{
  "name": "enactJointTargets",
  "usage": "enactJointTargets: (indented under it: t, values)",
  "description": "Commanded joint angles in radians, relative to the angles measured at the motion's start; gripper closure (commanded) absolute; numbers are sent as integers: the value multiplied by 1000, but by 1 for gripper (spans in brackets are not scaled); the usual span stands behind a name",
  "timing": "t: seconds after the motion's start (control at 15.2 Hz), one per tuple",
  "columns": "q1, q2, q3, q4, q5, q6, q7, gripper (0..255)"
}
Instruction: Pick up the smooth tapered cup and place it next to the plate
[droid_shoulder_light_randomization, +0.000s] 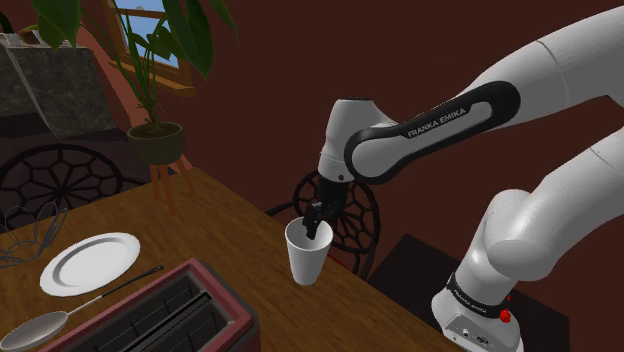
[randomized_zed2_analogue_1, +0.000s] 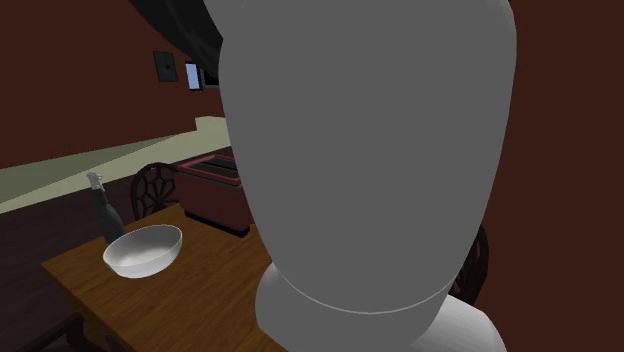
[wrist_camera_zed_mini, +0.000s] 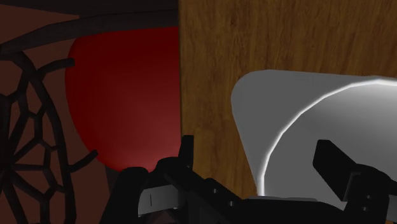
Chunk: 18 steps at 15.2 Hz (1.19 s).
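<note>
Risk building at the rim.
Open black two-finger gripper (droid_shoulder_light_randomization: 316, 228) is straddling the wall of the smooth white tapered cup (droid_shoulder_light_randomization: 305, 262) near the edge of the wooden table (droid_shoulder_light_randomization: 220, 235); closing off-centre may be tipping it floorward.

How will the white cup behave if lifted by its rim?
The cup narrows toward its base, so a nudge probably tips it. Its smooth wall may slip in the gripper. Near the table edge, it could fall off.

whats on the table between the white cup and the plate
In the shoulder view, bare wooden table lies between the cup and the plate. The handle of the spoon and a corner of the red toaster border that stretch's near side.
</note>
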Motion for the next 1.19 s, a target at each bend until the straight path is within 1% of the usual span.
enactJointTargets:
  t: [0.0, 0.33, 0.4, 0.99, 1.12]
  values:
    - [0, 3, 1, -3, 1, 6, -1, 0]
    - [0, 3, 1, -3, 1, 6, -1, 0]
    - [0, 3, 1, -3, 1, 6, -1, 255]
    - [0, 3, 1, -3, 1, 6, -1, 255]
    - [-1, -16, -4, 11, -3, -26, 3, 255]
